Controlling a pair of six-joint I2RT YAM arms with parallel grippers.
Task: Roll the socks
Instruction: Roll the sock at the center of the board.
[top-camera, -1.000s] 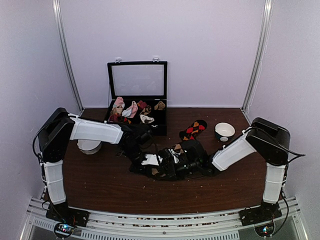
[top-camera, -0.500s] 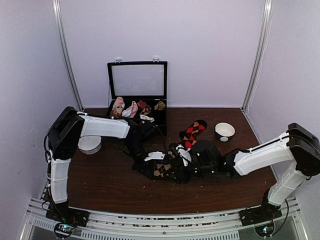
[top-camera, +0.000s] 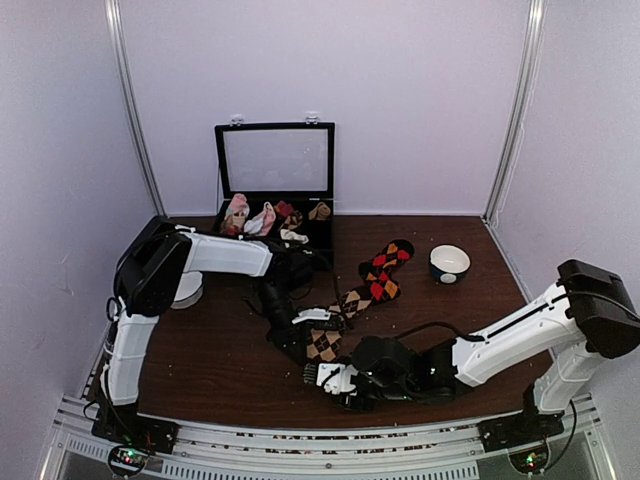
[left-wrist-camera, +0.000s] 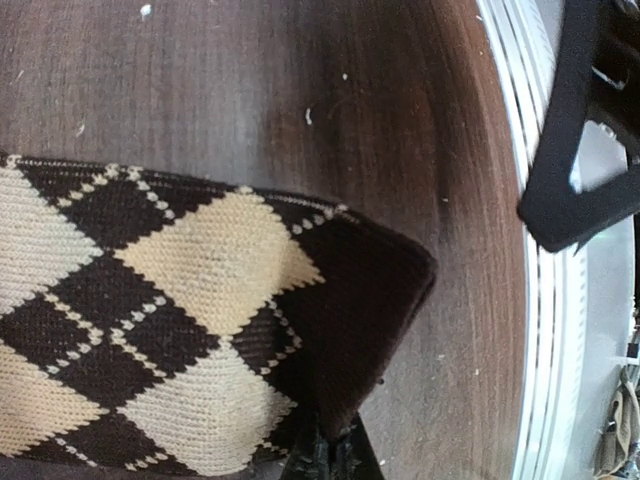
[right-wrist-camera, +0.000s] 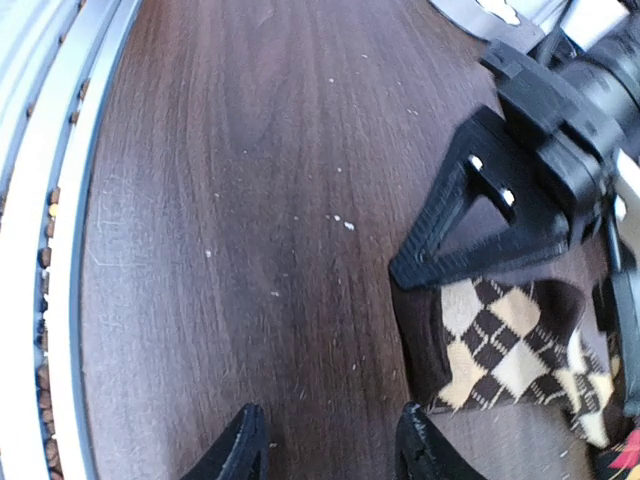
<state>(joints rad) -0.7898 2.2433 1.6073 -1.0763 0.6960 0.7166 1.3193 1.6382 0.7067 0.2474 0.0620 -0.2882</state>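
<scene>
A black argyle sock with tan diamonds (top-camera: 340, 320) lies flat on the table, running from the middle toward the back right. My left gripper (top-camera: 303, 338) is shut on its dark near end; in the left wrist view the fingertips (left-wrist-camera: 335, 455) pinch the dark edge of that sock (left-wrist-camera: 180, 300). A second sock with red and orange diamonds (top-camera: 386, 260) lies further back. My right gripper (top-camera: 335, 378) is open and empty, low over bare table just in front of the tan sock. In the right wrist view its gripper (right-wrist-camera: 335, 450) is spread wide, with the sock (right-wrist-camera: 500, 345) to the right.
An open black case (top-camera: 275, 160) with pink, white and plain sock bundles (top-camera: 262, 218) stands at the back. A white-lined bowl (top-camera: 449, 262) sits at the back right, a white dish (top-camera: 180, 291) at the left. The metal rail (right-wrist-camera: 40, 300) runs along the near table edge.
My right gripper has let go of the sock and pulled back toward the near edge. The tan sock still lies stretched out. My left gripper moved slightly forward with its end.
</scene>
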